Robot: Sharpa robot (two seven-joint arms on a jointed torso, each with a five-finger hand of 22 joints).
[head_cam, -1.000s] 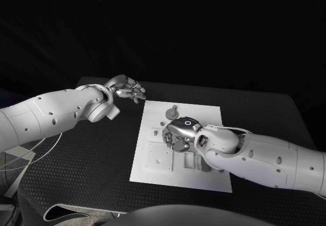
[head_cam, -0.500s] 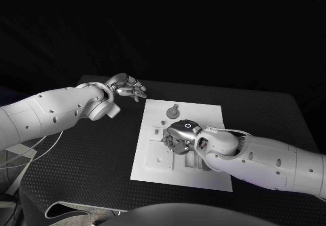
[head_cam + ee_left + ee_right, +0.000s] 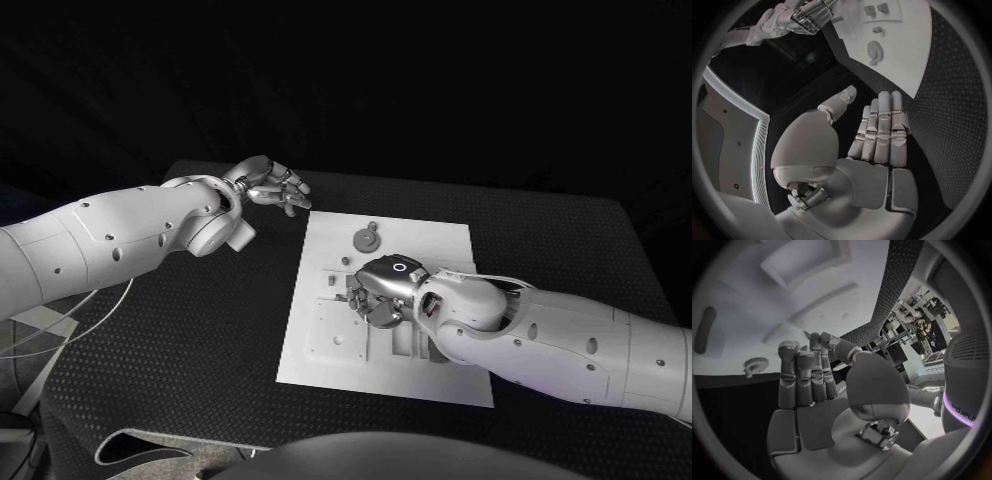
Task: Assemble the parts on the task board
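The white task board (image 3: pixel 433 242) lies in the middle of the black table. A round grey gear-like part (image 3: pixel 366 240) sits near its far edge, with a small peg (image 3: pixel 372 226) just beyond it. My right hand (image 3: pixel 378 290) hovers low over the board's middle, fingers pointing down at the recesses, with a small thin part pinched in them. In the right wrist view the right hand (image 3: pixel 817 385) has bent fingers pinching a small part over the board (image 3: pixel 767 305), beside the round part (image 3: pixel 754 363). My left hand (image 3: pixel 267 185) is raised off the board's far left corner, fingers spread and empty.
Small pieces (image 3: pixel 330 281) and shallow recesses (image 3: pixel 339 338) dot the board's left side. The left wrist view has the left hand (image 3: pixel 873 135) above the black mat (image 3: pixel 948 110), with the board (image 3: pixel 907 45) and its round part (image 3: pixel 874 50) beyond.
My right hand has slid slightly toward the board's near side. The left hand has barely moved.
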